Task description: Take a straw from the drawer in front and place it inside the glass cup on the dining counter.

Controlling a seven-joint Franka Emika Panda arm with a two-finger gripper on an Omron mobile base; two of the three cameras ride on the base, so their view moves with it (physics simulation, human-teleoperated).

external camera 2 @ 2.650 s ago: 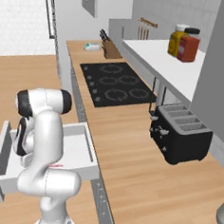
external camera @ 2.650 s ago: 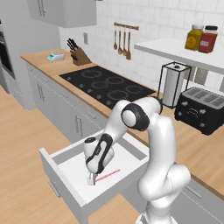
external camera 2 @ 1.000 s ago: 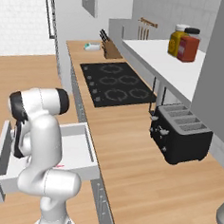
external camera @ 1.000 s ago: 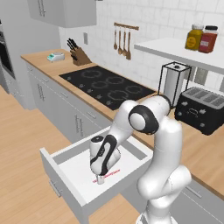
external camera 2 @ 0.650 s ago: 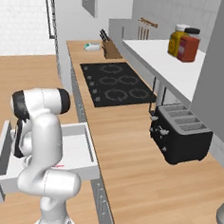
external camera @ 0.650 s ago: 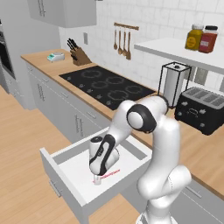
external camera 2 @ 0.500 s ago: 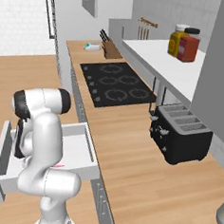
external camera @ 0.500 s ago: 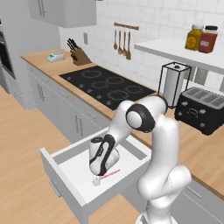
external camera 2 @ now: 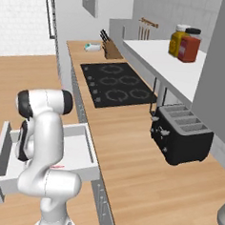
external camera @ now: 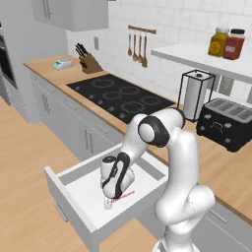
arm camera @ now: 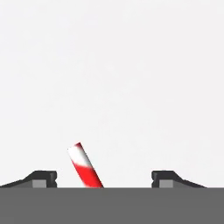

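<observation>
Red-pink straw (arm camera: 85, 168): lying between the gripper's tips, touching neither.
Gripper (arm camera: 104, 178): jaws apart, holding nothing, low in drawer (external camera: 74, 182).

A plain white flat surface (arm camera: 112, 65) – the inside floor of the drawer, smooth and unmarked – runs from the top of the frame down to the lower edge. At the bottom centre-left a short length of a thin straw with red and white stripes (arm camera: 85, 165) slants from its blunt end, at the upper left, down toward the lower right, where the rest of it is cut off. The gripper (arm camera: 104, 178) shows as two small dark fingertips, one at the lower left (arm camera: 43, 177) and one at the lower right (arm camera: 165, 177), standing well apart – the straw lies between them, nearer the left one and touching neither
</observation>
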